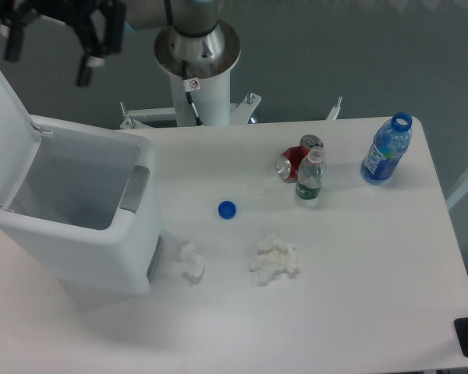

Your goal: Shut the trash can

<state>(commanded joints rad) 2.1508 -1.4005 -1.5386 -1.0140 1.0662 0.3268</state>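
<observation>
You see the gripper (fingers apart, holding nothing) above the far-left open trash can on the table.

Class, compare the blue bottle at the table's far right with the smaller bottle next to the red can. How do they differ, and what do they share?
The blue bottle is taller and wider than the smaller bottle. The blue bottle is tinted blue with a blue label; the smaller bottle is clear with a green label. The blue bottle's mouth is open, while the smaller bottle seems capped. The smaller bottle stands beside the red can; the blue bottle stands alone. Both stand upright.
</observation>
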